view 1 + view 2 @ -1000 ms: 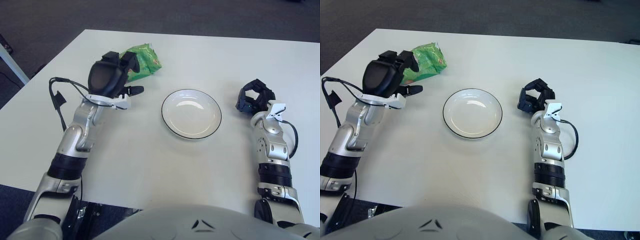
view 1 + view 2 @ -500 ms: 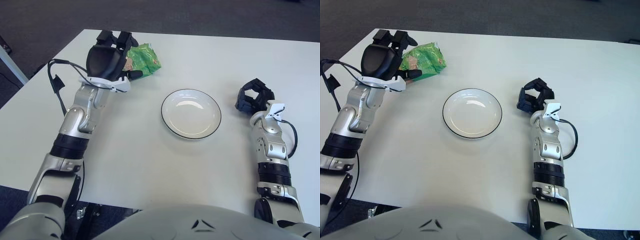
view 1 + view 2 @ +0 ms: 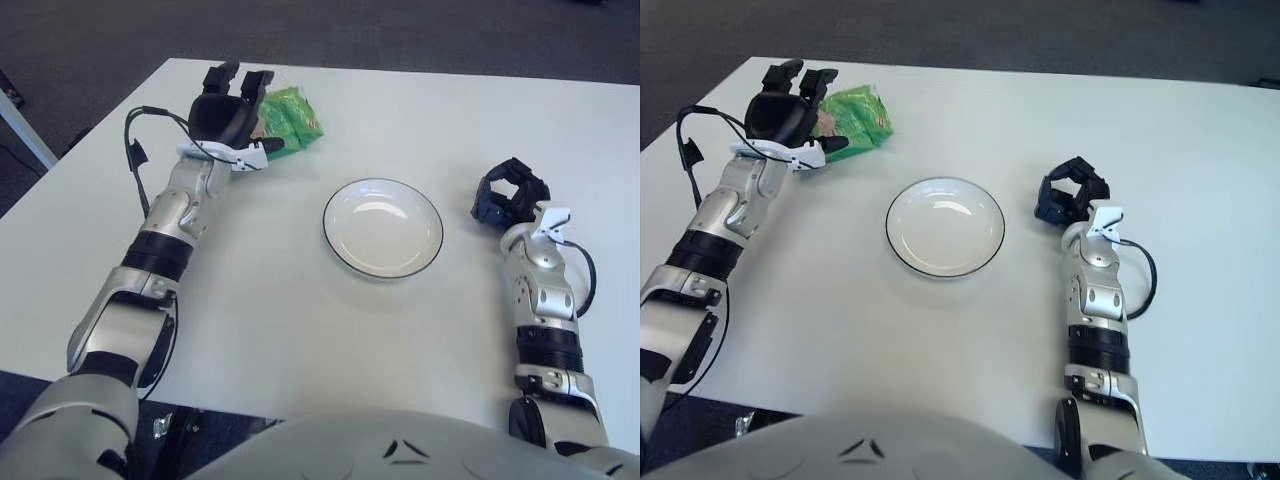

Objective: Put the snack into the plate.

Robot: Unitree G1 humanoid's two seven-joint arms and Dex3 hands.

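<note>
snack: crinkly green foil snack bag (image 3: 288,119) on white counter (image 3: 300,320), up-left of round white black-rimmed plate (image 3: 382,226) | feel: probably light, soft, slippery, so pinch its edge | left hand (image 3: 232,112): fingers spread over bag, holding nothing | right hand (image 3: 508,194): curled, idle beside plate

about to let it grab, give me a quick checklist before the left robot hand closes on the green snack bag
1. Left robot hand at the crinkled green snack bag: ok, over its left end.
2. Fingers open: ok, spread, nothing held.
3. Bag lying flat on the white table: ok.
4. Round white black-rimmed plate empty: ok.
5. Path from bag to plate free: ok.
6. Right robot hand clear of the plate: ok, parked to its right.
</note>
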